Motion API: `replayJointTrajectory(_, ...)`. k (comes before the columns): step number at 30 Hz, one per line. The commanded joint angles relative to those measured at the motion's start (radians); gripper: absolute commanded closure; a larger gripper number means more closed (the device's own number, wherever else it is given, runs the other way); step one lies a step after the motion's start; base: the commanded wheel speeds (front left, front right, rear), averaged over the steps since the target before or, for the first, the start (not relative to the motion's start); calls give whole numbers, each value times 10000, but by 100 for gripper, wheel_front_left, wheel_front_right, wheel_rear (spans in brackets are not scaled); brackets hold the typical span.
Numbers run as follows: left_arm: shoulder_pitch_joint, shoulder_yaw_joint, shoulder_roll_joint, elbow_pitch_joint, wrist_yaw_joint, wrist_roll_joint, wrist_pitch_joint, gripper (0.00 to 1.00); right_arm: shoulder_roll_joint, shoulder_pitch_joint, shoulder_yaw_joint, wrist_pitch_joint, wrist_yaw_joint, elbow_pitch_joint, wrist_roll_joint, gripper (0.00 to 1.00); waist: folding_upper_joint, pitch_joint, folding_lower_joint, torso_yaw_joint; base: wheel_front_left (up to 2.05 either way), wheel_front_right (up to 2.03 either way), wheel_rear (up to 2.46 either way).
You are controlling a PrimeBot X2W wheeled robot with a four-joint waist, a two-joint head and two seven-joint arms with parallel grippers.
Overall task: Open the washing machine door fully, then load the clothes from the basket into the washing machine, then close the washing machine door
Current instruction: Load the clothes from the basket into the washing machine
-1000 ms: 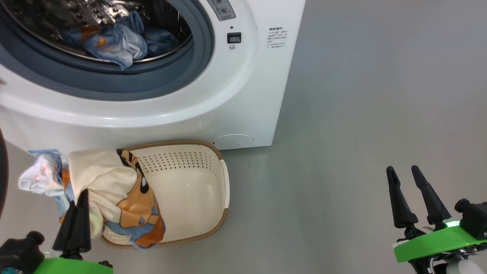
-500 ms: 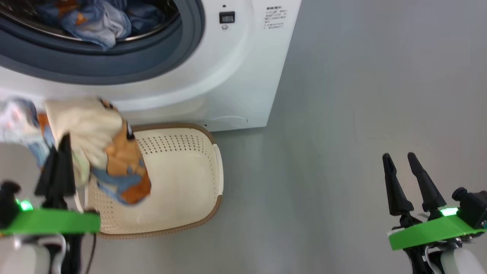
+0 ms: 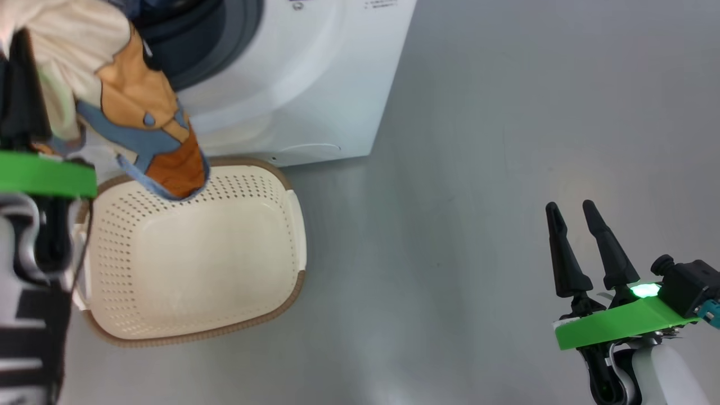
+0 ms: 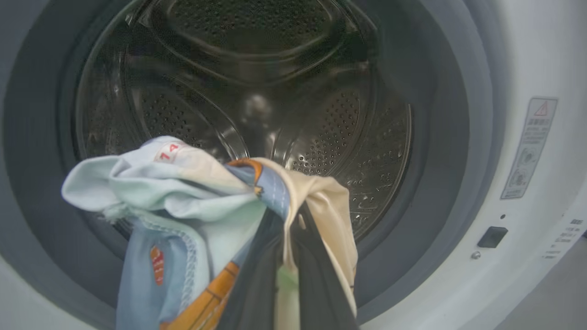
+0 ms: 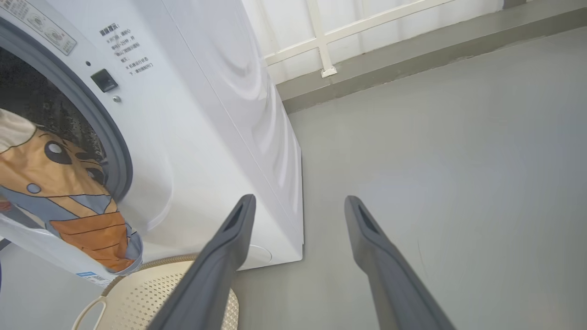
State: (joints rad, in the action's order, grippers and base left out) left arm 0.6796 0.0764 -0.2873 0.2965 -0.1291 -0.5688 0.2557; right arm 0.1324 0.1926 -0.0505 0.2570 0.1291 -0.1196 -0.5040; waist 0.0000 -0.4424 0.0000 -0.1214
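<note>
Cream-and-blue clothes (image 3: 138,107) (orange cartoon patches)

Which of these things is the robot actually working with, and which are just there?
In the job: clothes, pinched in the left gripper; washing machine; empty basket.
Just there: grey floor; white railing; warning sticker; right gripper, open and idle.

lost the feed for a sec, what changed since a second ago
The left gripper, shut on the clothes, has carried the bundle up out of the basket to the mouth of the washing machine; the basket's visible inside is now bare. The head camera shifted too. The right gripper stayed open and idle over the floor.
</note>
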Motion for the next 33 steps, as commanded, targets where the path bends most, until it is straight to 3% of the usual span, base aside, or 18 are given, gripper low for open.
replayJointTrajectory(1,366,-214,-580,-48,-15,14,61,100,36,130,-235,48,16,244,7,0,0,-232,0,-210,0,0,0)
replayJointTrajectory(13,4122,2151,-1282,4255,-15,-619,61,100,-229,570,-459,48,16,325,2,0,0,-1074,0,-744,0,0,0)
replayJointTrajectory(22,5878,3590,-1525,6677,-15,-857,53,100,-371,775,-700,48,16,330,-18,0,0,-1447,0,-1175,0,0,0)
replayJointTrajectory(28,6563,4198,-1844,7524,-15,-955,56,100,-468,817,-826,48,16,306,-46,0,0,-1515,0,-1573,0,0,0)
replayJointTrajectory(33,7126,3462,-2279,6634,194,-382,58,100,-552,878,-859,48,16,357,-57,0,0,-1655,0,-1724,0,0,0)
